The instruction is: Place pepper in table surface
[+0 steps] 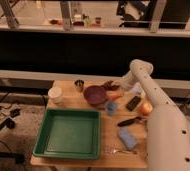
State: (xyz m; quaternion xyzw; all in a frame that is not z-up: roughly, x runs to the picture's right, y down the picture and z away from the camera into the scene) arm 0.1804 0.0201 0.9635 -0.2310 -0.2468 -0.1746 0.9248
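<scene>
Claw [120, 90] hung, jaws apart, just over the slender orange-red pepper [116, 96] on the light tan wooden surface [108, 132]; it should probably go down and close on the pepper, not nudging it.

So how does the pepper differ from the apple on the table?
The pepper is slender and orange; the apple is round and red-yellow. The pepper lies beside the purple bowl, close to the gripper; the apple sits farther right. Both rest on the table surface.
</scene>
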